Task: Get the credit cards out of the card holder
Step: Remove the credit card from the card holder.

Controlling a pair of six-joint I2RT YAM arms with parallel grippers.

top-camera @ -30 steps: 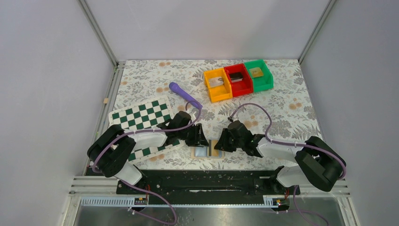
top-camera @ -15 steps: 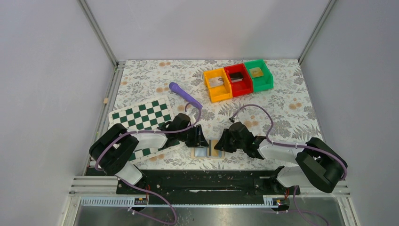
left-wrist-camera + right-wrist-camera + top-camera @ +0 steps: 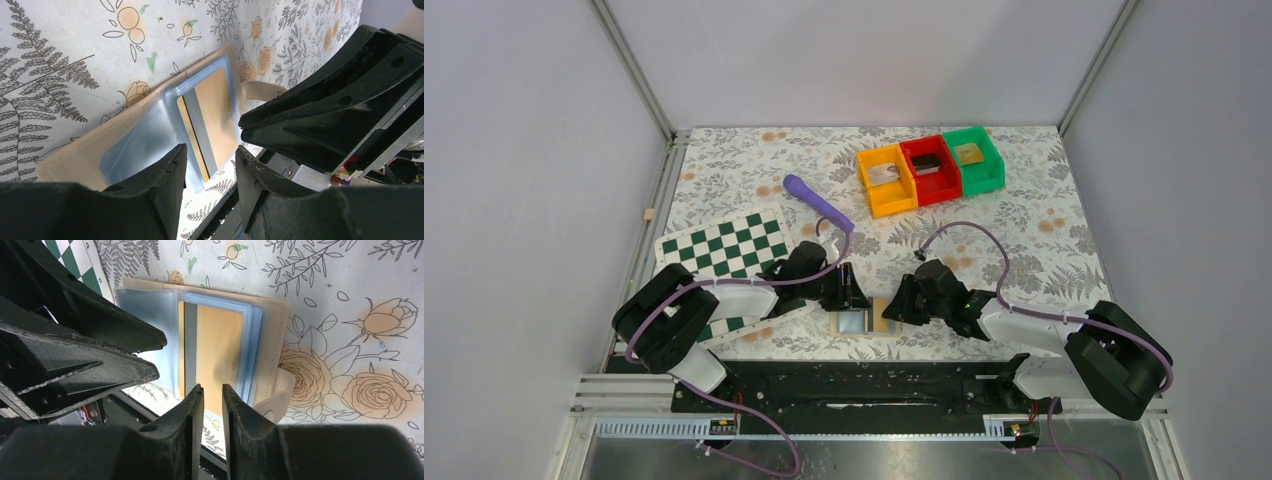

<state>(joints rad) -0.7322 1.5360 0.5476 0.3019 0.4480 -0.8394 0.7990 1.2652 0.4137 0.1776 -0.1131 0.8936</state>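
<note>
The card holder [image 3: 867, 322] is lying open and flat on the flowered tablecloth [image 3: 1034, 230], near the front edge of the table and between the two arms, which are reaching in toward it from either side. Its tan cover is facing down and its clear bluish sleeves [image 3: 145, 310] are facing up. A gold card [image 3: 220, 355] with a grey stripe is sitting inside the sleeve on the holder's right half, and a tan strap [image 3: 280, 392] is sticking out from the edge beside it.

The left gripper [image 3: 210, 155] is hanging over the holder's left half with its fingers standing apart and nothing pinched between them; whether the tips are pressing on the sleeve cannot be told. The right gripper [image 3: 212, 395] is poised at the near edge of the gold card, its fingers leaving only a narrow gap. Whether they are pinching the card or its sleeve cannot be told from these views.

A green-and-white checkered board [image 3: 724, 250] is lying under the left arm, just left of the holder. A purple tool [image 3: 816, 203] is resting beyond the board. Orange [image 3: 886, 182], red [image 3: 931, 170] and green [image 3: 974, 160] bins are standing side by side, touching, at the far side of the table.
</note>
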